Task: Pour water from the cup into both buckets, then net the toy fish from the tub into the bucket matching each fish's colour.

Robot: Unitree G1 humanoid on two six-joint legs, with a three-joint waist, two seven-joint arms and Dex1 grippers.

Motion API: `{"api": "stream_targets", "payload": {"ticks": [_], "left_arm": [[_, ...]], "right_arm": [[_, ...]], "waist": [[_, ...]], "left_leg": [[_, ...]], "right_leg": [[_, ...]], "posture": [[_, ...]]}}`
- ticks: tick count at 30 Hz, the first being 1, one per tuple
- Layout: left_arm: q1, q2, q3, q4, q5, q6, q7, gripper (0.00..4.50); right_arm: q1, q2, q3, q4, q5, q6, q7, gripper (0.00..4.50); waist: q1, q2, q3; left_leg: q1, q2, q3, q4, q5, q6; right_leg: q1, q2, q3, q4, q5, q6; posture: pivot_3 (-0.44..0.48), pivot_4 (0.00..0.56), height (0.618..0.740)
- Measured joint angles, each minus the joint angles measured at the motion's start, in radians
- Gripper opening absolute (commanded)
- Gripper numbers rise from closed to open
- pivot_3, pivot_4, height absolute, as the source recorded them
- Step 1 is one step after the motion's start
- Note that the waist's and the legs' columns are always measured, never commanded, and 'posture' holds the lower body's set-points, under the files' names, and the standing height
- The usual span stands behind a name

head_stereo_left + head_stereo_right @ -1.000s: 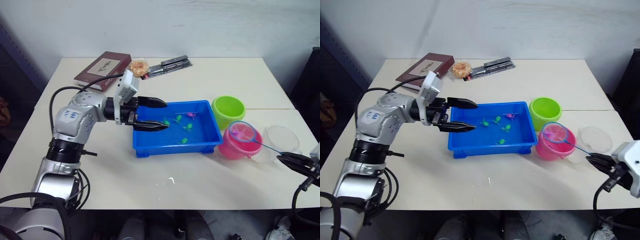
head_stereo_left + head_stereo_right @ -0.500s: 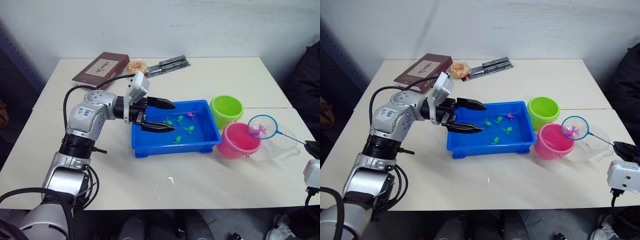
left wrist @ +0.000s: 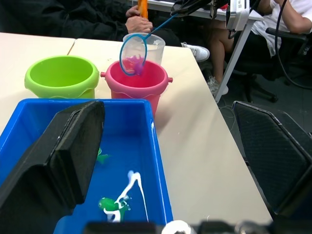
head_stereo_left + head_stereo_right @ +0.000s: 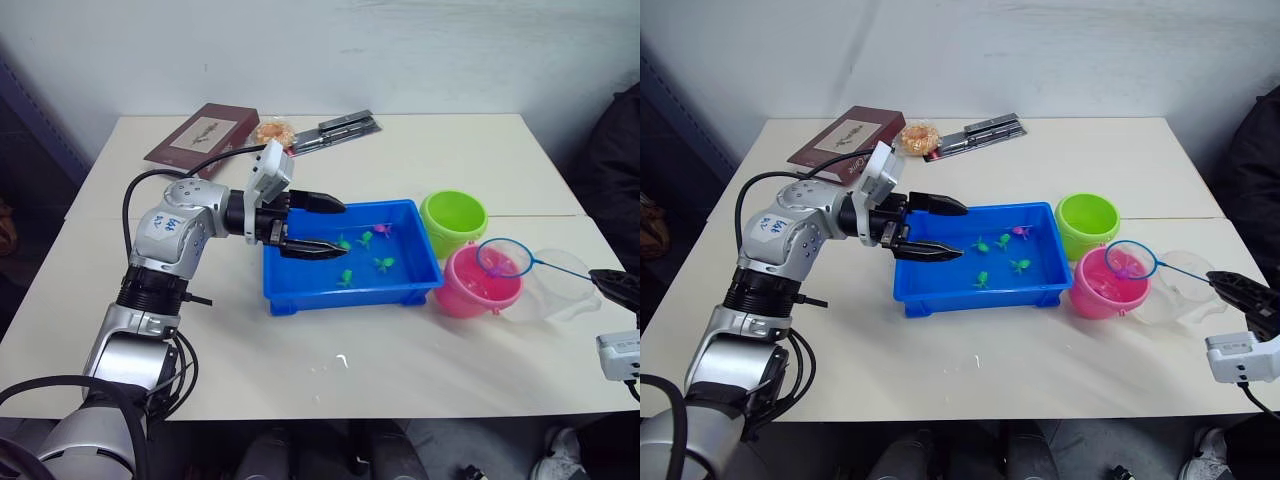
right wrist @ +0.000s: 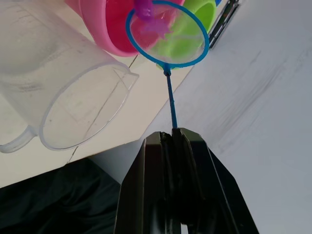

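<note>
My right gripper (image 4: 1238, 289) is shut on the thin handle of the net (image 4: 503, 258). The net's blue hoop hangs just over the pink bucket (image 4: 478, 292) with a pink fish (image 5: 155, 27) in its mesh. The lime green bucket (image 4: 453, 218) stands behind the pink one, and the clear cup (image 4: 566, 287) stands to its right. The blue tub (image 4: 345, 293) holds water, several green fish (image 4: 347, 276) and one pink fish (image 4: 383, 229). My left gripper (image 4: 345, 227) is open over the tub's left end with nothing between its fingers.
A dark red book (image 4: 203, 135), a wrapped snack (image 4: 272, 131) and dark pens (image 4: 345, 127) lie at the back of the white table (image 4: 300, 370). The left wrist view shows a person's hand (image 3: 139, 22) and a black chair (image 3: 273, 151) past the table's right edge.
Half a second ago the net hung further right, over the cup. It has come back left over the pink bucket. The left gripper has barely moved.
</note>
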Motion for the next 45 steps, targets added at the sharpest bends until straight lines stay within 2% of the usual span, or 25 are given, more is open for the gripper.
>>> {"api": "stream_targets", "payload": {"ticks": [7, 11, 13, 16, 18, 21, 24, 29, 38, 45], "left_arm": [[0.000, 0.005, 0.006, -0.001, 0.002, 0.000, 0.013, 4.49], [0.010, 0.028, 0.010, -0.004, 0.005, 0.010, 0.022, 4.49], [0.036, 0.045, 0.016, -0.002, 0.015, 0.010, 0.034, 4.49], [0.079, 0.065, 0.026, -0.009, 0.018, 0.021, 0.054, 4.49], [0.095, 0.076, 0.041, -0.028, 0.018, 0.031, 0.069, 4.49], [0.128, 0.096, 0.066, -0.094, 0.017, 0.047, 0.108, 4.49], [0.150, 0.106, 0.087, -0.139, 0.013, 0.062, 0.133, 4.49], [0.203, 0.126, 0.119, -0.224, -0.007, 0.109, 0.171, 4.49], [0.275, 0.156, 0.172, -0.351, -0.039, 0.176, 0.252, 4.49], [0.290, 0.172, 0.196, -0.399, -0.062, 0.204, 0.285, 4.49]], "right_arm": [[-0.035, -0.022, 0.060, 0.017, 0.053, -0.009, 0.022, 0.00], [-0.090, -0.037, 0.118, 0.006, 0.378, 0.180, 0.188, 0.00], [-0.136, -0.014, 0.196, -0.072, 0.594, 0.375, 0.286, 0.00], [-0.241, -0.007, 0.327, -0.238, 0.922, 0.792, 0.403, 0.00], [-0.303, -0.008, 0.378, -0.297, 1.072, 0.985, 0.418, 0.00], [-0.558, 0.007, 0.541, -0.346, 1.401, 1.452, 0.396, 0.00], [-0.738, 0.067, 0.644, -0.308, 1.541, 1.726, 0.352, 0.00], [-0.961, 0.176, 0.769, -0.109, 1.589, 1.980, 0.318, 0.00], [-1.162, 0.279, 0.938, 0.218, 1.418, 1.977, 0.380, 0.00], [-1.217, 0.318, 0.949, 0.344, 1.341, 1.982, 0.436, 0.00]], "waist": [[-0.001, 0.000, 0.000], [-0.003, 0.000, 0.000], [-0.006, 0.000, 0.000], [-0.001, 0.000, 0.000], [0.001, 0.000, 0.000], [0.000, 0.000, 0.000], [0.008, 0.000, 0.000], [0.010, 0.000, 0.000], [0.003, 0.000, 0.000], [0.000, 0.001, 0.000]], "left_leg": [[0.000, 0.000, 0.000, 0.000, 0.000, 0.000], [0.001, 0.002, 0.000, 0.000, 0.000, 0.000], [0.001, 0.003, 0.000, 0.000, 0.000, 0.000], [0.001, 0.003, -0.001, 0.001, 0.000, 0.000], [-0.001, 0.003, -0.003, 0.003, 0.000, 0.000], [-0.002, 0.003, -0.006, 0.004, 0.000, 0.000], [-0.004, 0.002, -0.008, 0.004, 0.000, -0.001], [-0.005, 0.002, -0.008, 0.004, -0.001, 0.000], [-0.005, 0.001, -0.007, 0.003, -0.001, 0.000], [-0.005, 0.002, -0.007, 0.002, -0.001, 0.000]], "right_leg": [[0.000, 0.000, 0.000, 0.000, 0.000, 0.000], [0.001, 0.000, 0.001, 0.001, 0.000, 0.001], [0.001, -0.001, 0.001, 0.002, 0.000, 0.000], [0.000, -0.003, 0.000, 0.003, 0.000, 0.000], [0.000, -0.004, -0.001, 0.003, 0.001, 0.000], [0.000, -0.007, -0.004, 0.002, 0.001, 0.000], [-0.001, -0.008, -0.006, 0.001, 0.000, -0.001], [-0.001, -0.009, -0.007, 0.000, 0.001, -0.001], [-0.002, -0.008, -0.007, 0.001, 0.001, 0.000], [-0.002, -0.007, -0.007, 0.001, 0.001, 0.000]], "posture": [[0.000, 0.150, 0.740], [0.000, 0.150, 0.740], [0.000, 0.150, 0.740], [0.000, 0.150, 0.740], [0.000, 0.150, 0.740], [0.000, 0.150, 0.740], [0.000, 0.150, 0.740], [0.000, 0.150, 0.740], [0.000, 0.150, 0.740], [0.000, 0.150, 0.740]]}}
